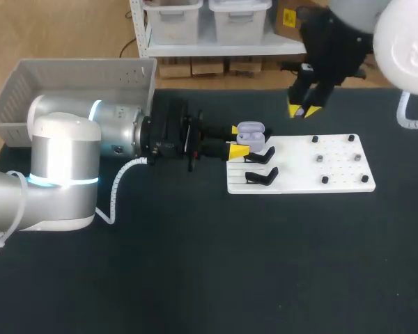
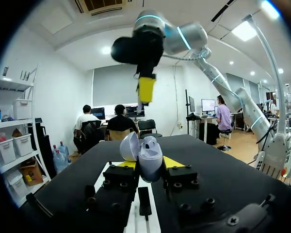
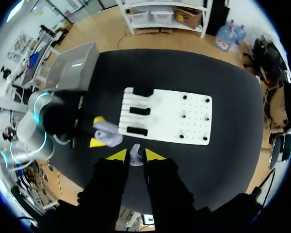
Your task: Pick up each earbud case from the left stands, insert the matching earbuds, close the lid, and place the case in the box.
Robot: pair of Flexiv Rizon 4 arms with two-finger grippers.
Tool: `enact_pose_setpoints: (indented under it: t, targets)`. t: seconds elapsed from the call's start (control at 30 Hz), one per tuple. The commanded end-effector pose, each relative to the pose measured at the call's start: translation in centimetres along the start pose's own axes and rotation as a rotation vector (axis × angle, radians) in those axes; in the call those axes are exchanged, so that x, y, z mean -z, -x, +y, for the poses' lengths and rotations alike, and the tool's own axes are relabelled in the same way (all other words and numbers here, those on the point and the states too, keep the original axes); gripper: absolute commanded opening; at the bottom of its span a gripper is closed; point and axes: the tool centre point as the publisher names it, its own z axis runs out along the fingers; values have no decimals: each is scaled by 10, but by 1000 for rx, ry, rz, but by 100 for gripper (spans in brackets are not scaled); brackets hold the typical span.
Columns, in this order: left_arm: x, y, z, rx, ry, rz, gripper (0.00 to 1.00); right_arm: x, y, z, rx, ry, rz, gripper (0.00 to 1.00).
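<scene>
A lavender earbud case (image 1: 251, 131) with its lid raised is held just off the white board's (image 1: 299, 182) left edge, my left gripper (image 1: 238, 140) shut on it. In the left wrist view the case (image 2: 145, 158) sits between the yellow tips, with an earbud showing inside. My right gripper (image 1: 304, 110) hangs above the board's far edge, shut on a small pale earbud (image 3: 135, 157). From the right wrist view the case (image 3: 108, 134) lies below and beside that gripper (image 3: 135, 155). My right gripper (image 2: 146, 90) also shows high above the case in the left wrist view.
Three black stands (image 1: 260, 167) sit on the board's left part, and several small dark pegs (image 1: 321, 158) on its right part. A grey slotted box (image 1: 76, 78) stands at the table's far left, behind my left arm.
</scene>
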Motion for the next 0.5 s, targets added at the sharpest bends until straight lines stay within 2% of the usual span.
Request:
enact_pose_setpoints:
  t: [0.03, 0.3, 0.5]
  targets:
    - [0, -1, -1, -2, 4, -2, 0, -4, -3, 26, 45, -27, 37, 0]
    - [0, -1, -1, -2, 4, -2, 0, -18, -3, 55, 130, -62, 76, 0]
    - [0, -1, -1, -2, 4, -2, 0, -31, -2, 67, 170, -71, 111, 0]
